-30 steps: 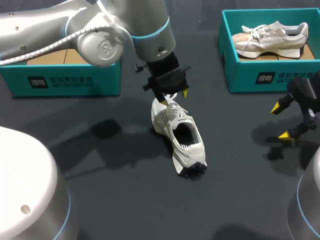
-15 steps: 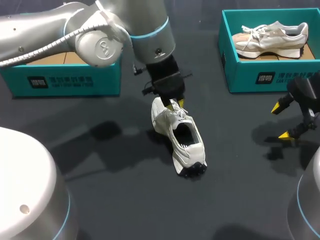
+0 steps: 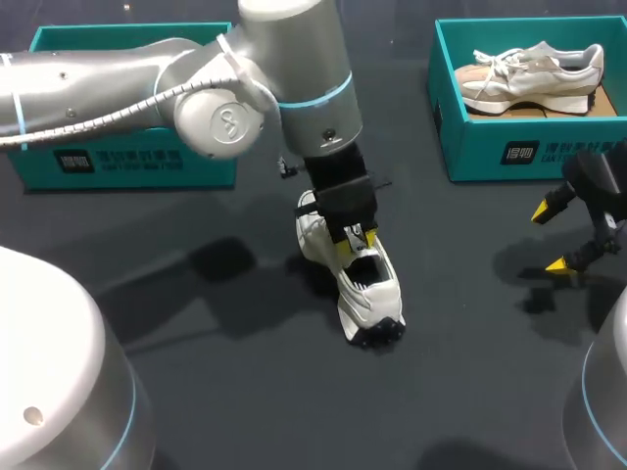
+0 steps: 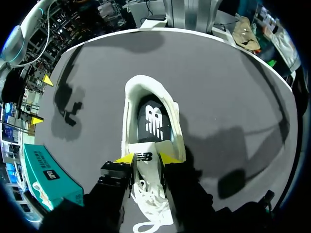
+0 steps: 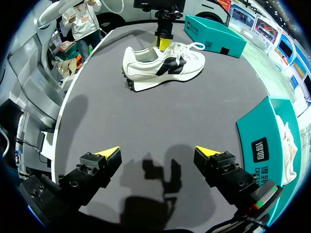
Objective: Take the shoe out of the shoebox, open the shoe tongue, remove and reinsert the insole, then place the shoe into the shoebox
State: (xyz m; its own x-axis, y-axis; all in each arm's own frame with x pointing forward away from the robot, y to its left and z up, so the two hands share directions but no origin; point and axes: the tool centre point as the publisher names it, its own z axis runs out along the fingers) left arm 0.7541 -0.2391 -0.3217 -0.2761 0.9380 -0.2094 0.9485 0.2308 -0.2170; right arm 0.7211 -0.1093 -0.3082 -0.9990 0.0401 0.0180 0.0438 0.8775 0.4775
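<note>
Shoe point(image 3: 353, 269): white trainer, upright on the table, out of the shoebox point(image 3: 127, 162).
Left gripper point(image 4: 147, 159): above the shoe's laces, fingers closed on the tongue point(image 4: 146, 156) from both sides.
Right gripper point(image 3: 550, 236): fingers spread, holding nothing, well apart from the shoe.
Step, as judged: opening the tongue.
Handling: draw the tongue up and toward the shoe's toe, gently, or the light shoe may lift or tip. Expose the dark insole point(image 4: 154, 121) fully.

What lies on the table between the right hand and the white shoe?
Nothing visible does: only bare dark table lies between the right hand and the white shoe. The left hand stands at the shoe's far side, on its tongue.
</note>
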